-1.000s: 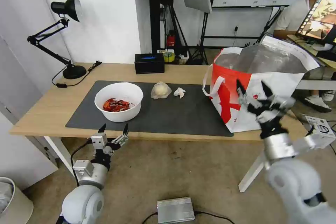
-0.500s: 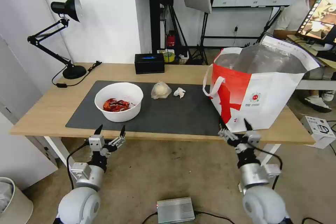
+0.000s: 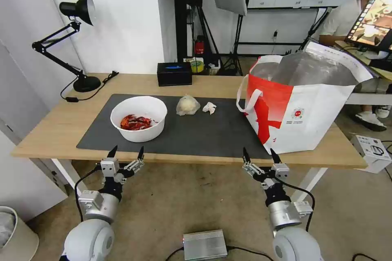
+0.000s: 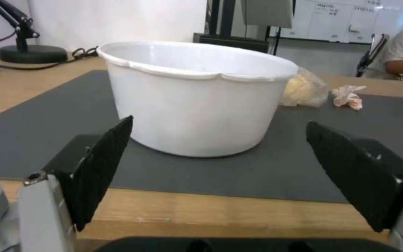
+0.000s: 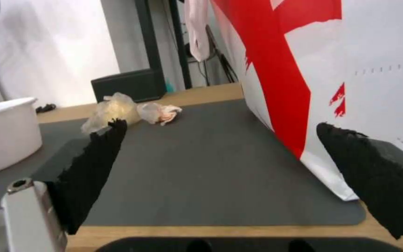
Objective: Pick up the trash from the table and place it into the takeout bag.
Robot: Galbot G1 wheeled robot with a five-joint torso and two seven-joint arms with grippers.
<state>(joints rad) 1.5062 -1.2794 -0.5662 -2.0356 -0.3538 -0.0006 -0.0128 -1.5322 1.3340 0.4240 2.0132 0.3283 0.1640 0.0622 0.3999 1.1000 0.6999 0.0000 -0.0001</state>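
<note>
A white bowl point(image 3: 139, 118) point(image 4: 197, 94) point(image 5: 3, 133) with red shells stands on the left of the dark mat point(image 3: 196, 130). Right of it lie a plastic-wrapped pale lump point(image 3: 187, 105) point(image 4: 304, 89) point(image 5: 110, 110) and a crumpled white tissue point(image 3: 209, 107) point(image 4: 347, 97) point(image 5: 159, 112). The white and red takeout bag point(image 3: 302, 106) point(image 5: 351, 70) stands open at the table's right end. My left gripper point(image 3: 125, 155) point(image 4: 220, 157) hangs open before the table edge, facing the bowl. Before the front edge near the bag, my right gripper point(image 3: 259, 157) point(image 5: 225, 164) is open and holds nothing.
A black tissue box point(image 3: 174, 74) point(image 5: 127, 84) sits at the table's point(image 3: 53, 126) back edge and a black desk lamp point(image 3: 73, 40) at the far left. On the floor are a silver box point(image 3: 205, 244), a white bin point(image 3: 12, 232) and a small white box point(image 3: 371, 151).
My right arm has dropped from in front of the bag down to just before the table's front edge. The left gripper shifted slightly. The trash on the mat stayed put.
</note>
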